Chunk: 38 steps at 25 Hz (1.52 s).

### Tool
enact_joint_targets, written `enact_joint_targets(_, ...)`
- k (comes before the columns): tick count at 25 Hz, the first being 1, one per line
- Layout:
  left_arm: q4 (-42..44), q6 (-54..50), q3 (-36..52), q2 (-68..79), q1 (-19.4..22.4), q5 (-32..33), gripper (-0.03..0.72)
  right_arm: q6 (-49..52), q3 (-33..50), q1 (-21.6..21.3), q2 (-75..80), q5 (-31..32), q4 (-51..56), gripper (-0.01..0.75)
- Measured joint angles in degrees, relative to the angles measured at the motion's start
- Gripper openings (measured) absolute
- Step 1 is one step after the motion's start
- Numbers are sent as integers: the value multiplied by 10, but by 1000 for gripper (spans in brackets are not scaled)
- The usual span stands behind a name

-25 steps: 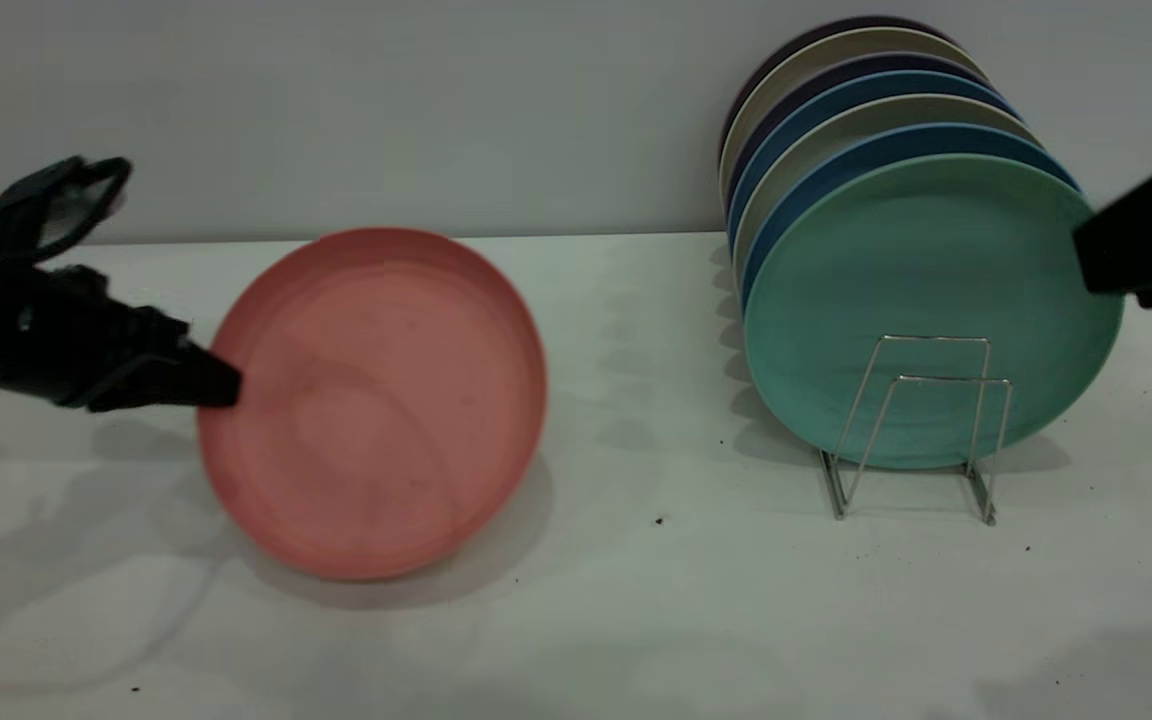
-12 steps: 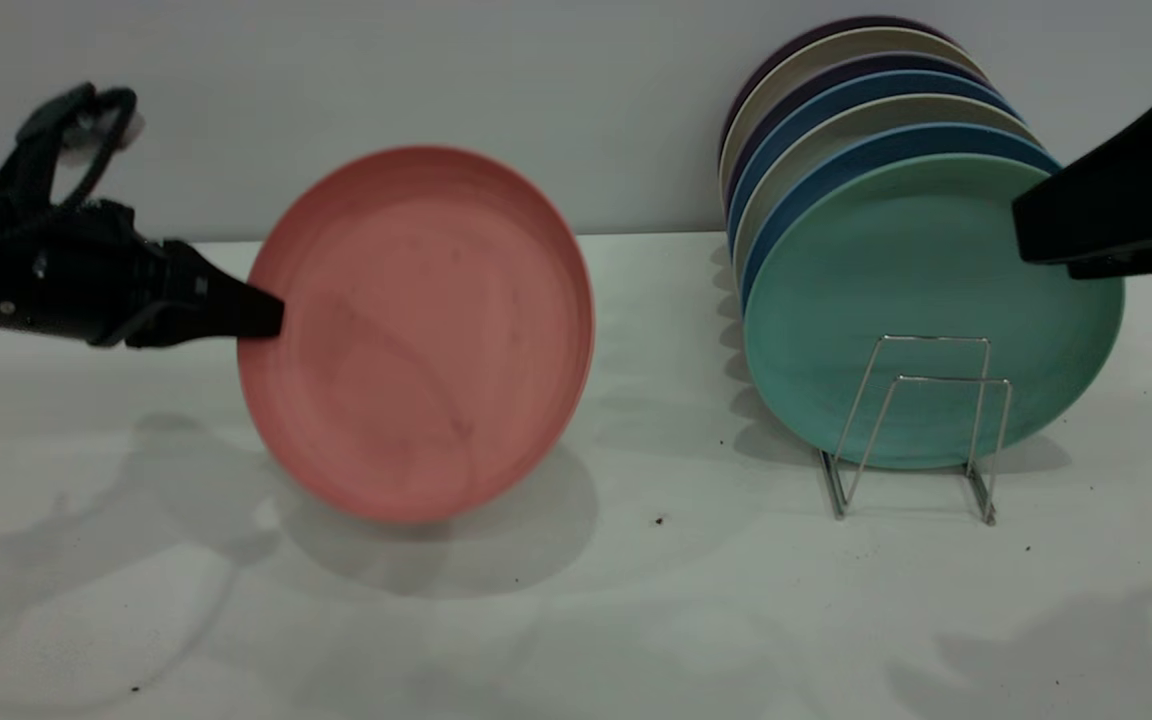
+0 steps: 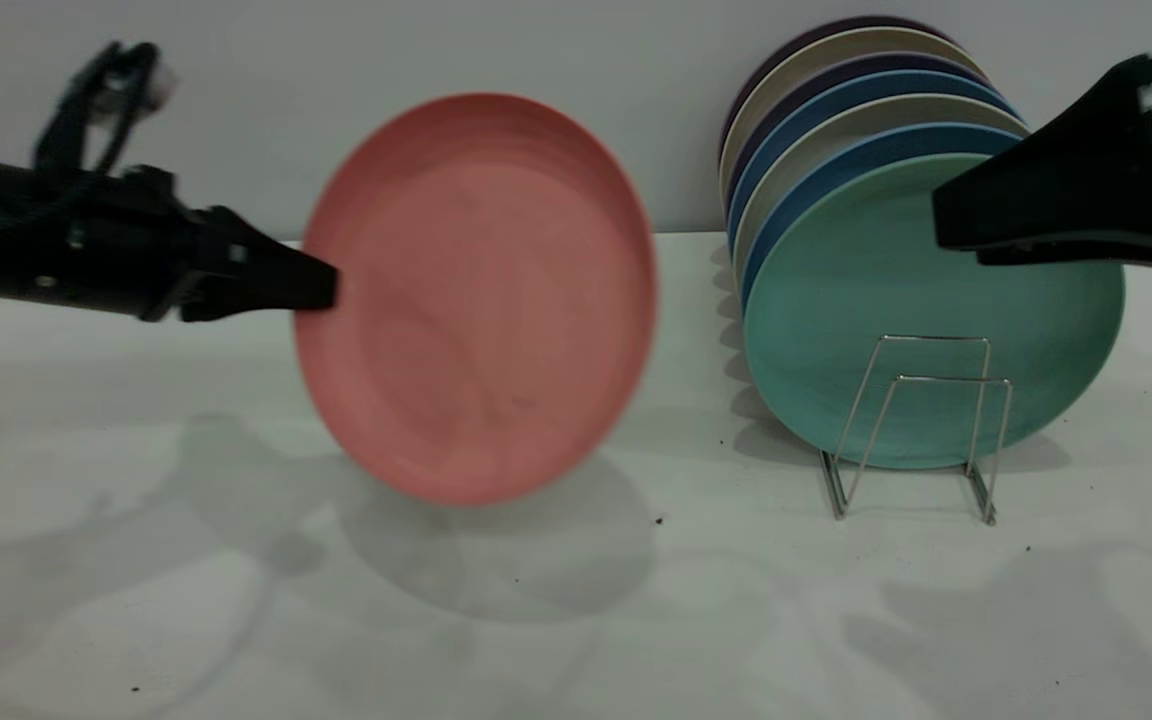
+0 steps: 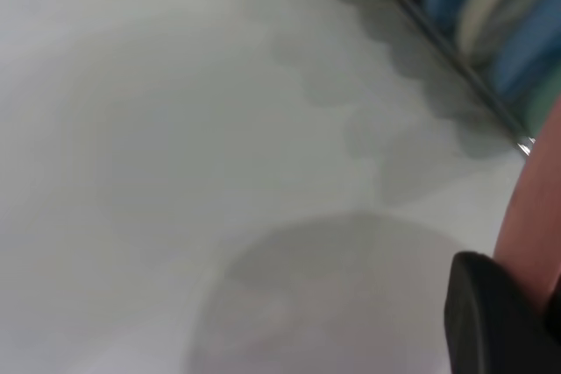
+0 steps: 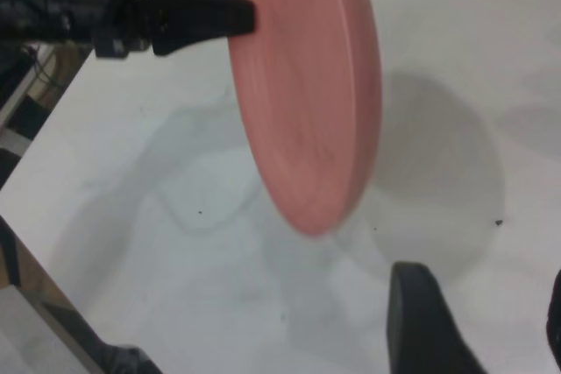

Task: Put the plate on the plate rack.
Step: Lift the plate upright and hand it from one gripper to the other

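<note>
The salmon-pink plate hangs nearly upright above the table, left of centre, its lower edge off the surface. My left gripper is shut on the plate's left rim; in the left wrist view the pink edge sits between the dark fingers. The silver wire plate rack stands at the right, with its front loops bare. My right gripper hovers in front of the racked plates, open and holding nothing. From the right wrist view I see the plate edge-on, well away from my right gripper.
A teal-green plate leans at the front of a row of several blue, cream and dark plates in the rack. The white table stretches between the held plate and the rack; a wall stands behind.
The left gripper has lifted the plate off the table and carried it up and to the right, toward the rack. The right gripper has moved left and further into view.
</note>
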Motion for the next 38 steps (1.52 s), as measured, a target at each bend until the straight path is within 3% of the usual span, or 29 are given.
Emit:
enact_joint_targets(7, 1, -4, -1, 0, -82, -38, 14, -44, -9, 9, 49, 8, 33, 367)
enact_joint_targets(14, 2, -23, -11, 0, -138, -50, 14, -48, -9, 9, 58, 9, 34, 367)
enact_joint_targets(26, 2, -59, -59, 0, -200, -67, 14, -52, -10, 9, 58, 5, 34, 367)
enact_joint_targets(34, 2, -72, -60, 0, -233, -37, 14, -52, -10, 9, 58, 5, 34, 363)
enact_joint_targets(38, 2, -82, -60, 0, -234, -22, 14, -53, -10, 9, 58, 6, 34, 270)
